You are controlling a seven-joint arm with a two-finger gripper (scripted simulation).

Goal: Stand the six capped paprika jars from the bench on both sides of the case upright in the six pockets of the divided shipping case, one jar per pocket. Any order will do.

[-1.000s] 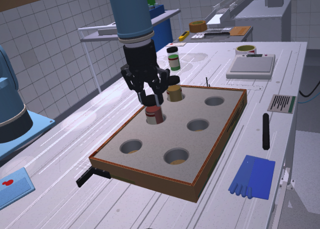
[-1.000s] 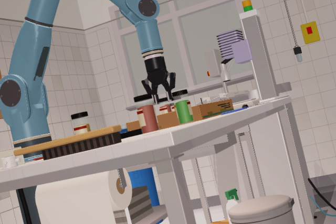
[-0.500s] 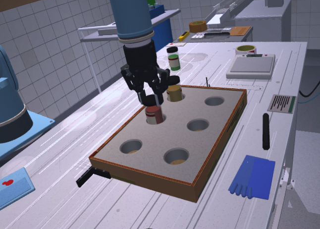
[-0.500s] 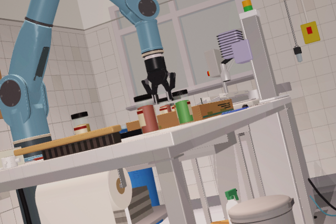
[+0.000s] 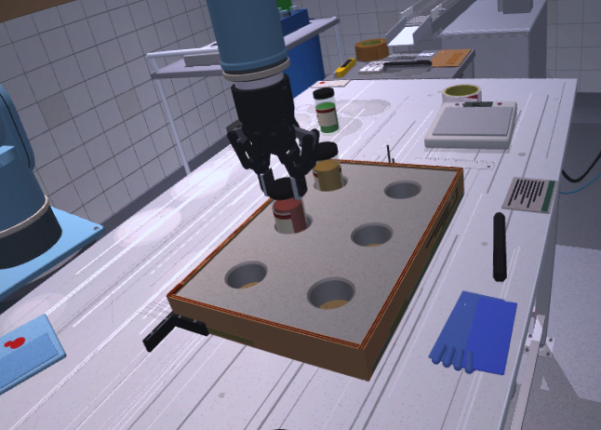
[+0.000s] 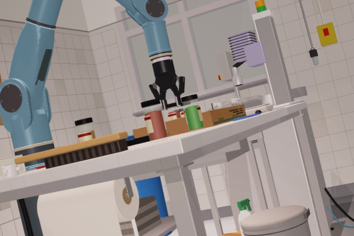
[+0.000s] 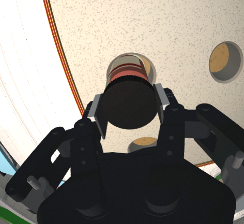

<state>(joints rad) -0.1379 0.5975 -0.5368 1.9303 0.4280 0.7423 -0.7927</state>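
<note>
A red-labelled paprika jar [image 5: 289,214] with a black cap [image 7: 129,104] stands upright in the middle pocket of the case's left row, and my gripper [image 5: 281,187] is closed on its cap from above. A yellow-labelled jar [image 5: 328,171] stands in the pocket behind it. The brown shipping case [image 5: 322,256] has several empty pockets [image 5: 372,234]. A green-labelled jar [image 5: 326,109] stands on the bench behind the case. From the second side camera, a red jar [image 6: 155,123], a green jar [image 6: 194,117] and a clear red-banded jar [image 6: 84,129] show along the bench.
Behind the case sit a scale [image 5: 471,123], a tape roll [image 5: 461,93] and a shelf [image 5: 242,52]. A black marker [image 5: 499,246] and blue gloves [image 5: 475,331] lie to the right. A black handle [image 5: 170,329] sticks out at the case's near left corner.
</note>
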